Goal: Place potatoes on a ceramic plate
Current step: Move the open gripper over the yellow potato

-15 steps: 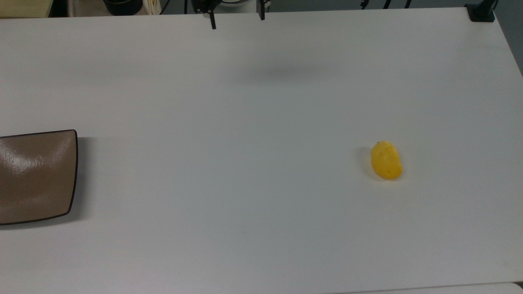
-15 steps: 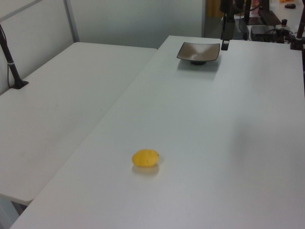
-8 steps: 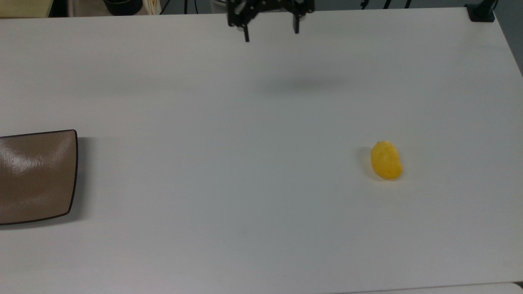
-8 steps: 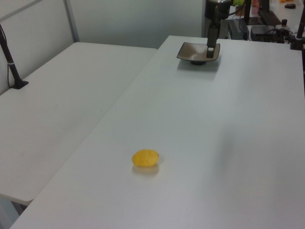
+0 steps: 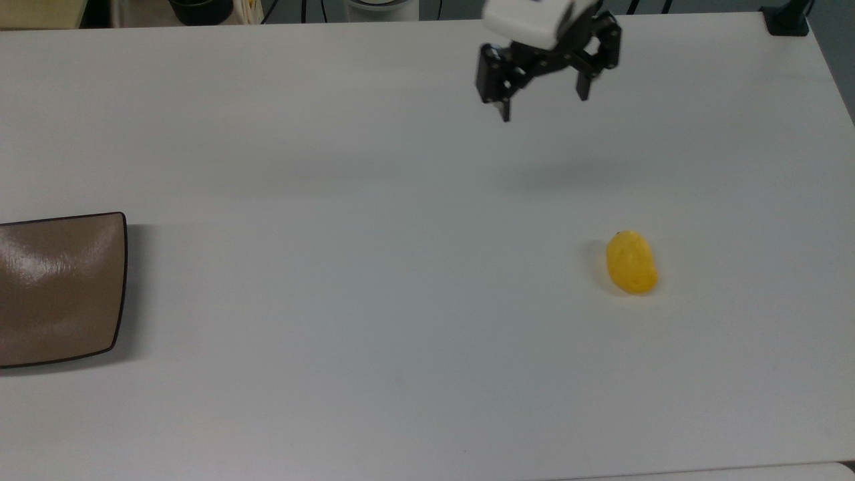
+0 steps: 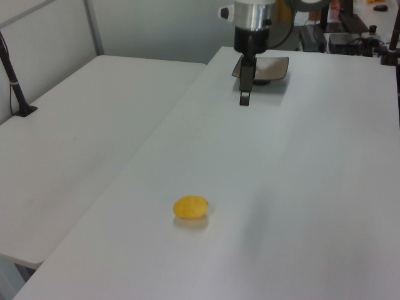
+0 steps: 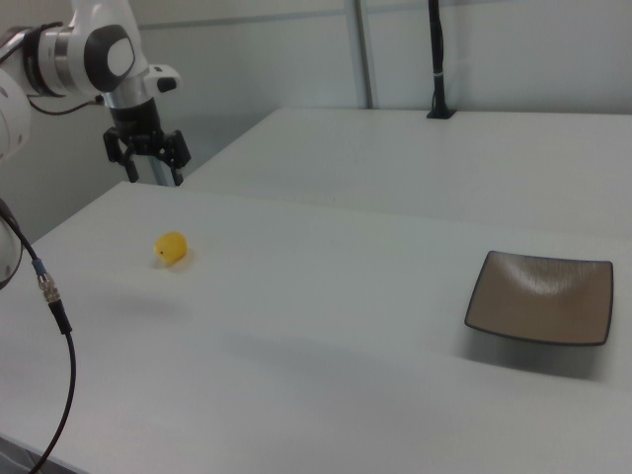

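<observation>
Hovering above the counter (image 5: pixel 374 200), my gripper (image 5: pixel 542 105) fingers spread wide, empty, well apart from potato (image 5: pixel 631 262) and ceramic plate (image 5: pixel 60 287).

White table (image 5: pixel 374 280) carries potato (image 5: pixel 631 262), ceramic plate (image 5: pixel 57 288) (well apart).

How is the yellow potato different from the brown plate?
The potato is bright yellow and matte; the plate is tan-brown and shiny, with a thin dark rim. The potato is a small oval lump; the plate is much bigger, squarish, with rounded corners. In the top view the potato lies toward the right, the plate at the far left. Both rest on the white table.
</observation>
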Controlling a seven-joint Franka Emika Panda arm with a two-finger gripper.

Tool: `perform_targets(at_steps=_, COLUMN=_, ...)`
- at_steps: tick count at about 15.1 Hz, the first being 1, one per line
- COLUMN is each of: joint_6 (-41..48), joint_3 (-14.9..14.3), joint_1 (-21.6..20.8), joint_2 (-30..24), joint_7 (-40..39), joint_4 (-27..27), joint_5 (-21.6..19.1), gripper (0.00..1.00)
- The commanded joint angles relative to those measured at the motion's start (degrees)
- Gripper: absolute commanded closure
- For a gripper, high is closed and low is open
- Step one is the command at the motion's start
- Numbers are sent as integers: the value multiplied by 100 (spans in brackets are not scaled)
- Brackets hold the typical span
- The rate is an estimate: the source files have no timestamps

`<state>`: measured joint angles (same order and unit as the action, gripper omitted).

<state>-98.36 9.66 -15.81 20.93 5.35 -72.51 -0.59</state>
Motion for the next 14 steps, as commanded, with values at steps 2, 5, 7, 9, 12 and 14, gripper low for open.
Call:
perform_targets(at_steps=2, joint_6=-261, joint_3=-244, joint_1=-685, joint_2=570, joint_7=290, joint_4=378, joint_5=120, gripper=0)
perform_targets(at_steps=5, joint_6=-823, joint_3=-316, joint_1=-1055, joint_2=850, joint_7=485, joint_4=369, joint_5=365, gripper=0)
perform_targets(at_steps=7, joint_6=-1245, joint_3=-316, joint_1=-1108, joint_2=1096, joint_7=572, joint_4=369, joint_5=436, gripper=0)
perform_targets(at_steps=9, joint_6=-1632, joint_3=-307, joint_1=-1249, joint_2=1333, joint_7=774, joint_4=361, joint_5=795, gripper=0)
perform_targets(at_steps=12, joint_6=-2001, joint_3=-316, joint_1=-1284, joint_2=1598, joint_7=775, joint_4=369, joint_5=858, gripper=0)
perform_targets(at_steps=14, joint_6=-2414, joint_3=-324, joint_1=-1293, joint_2=1826, joint_7=775, joint_4=378, joint_5=963, gripper=0)
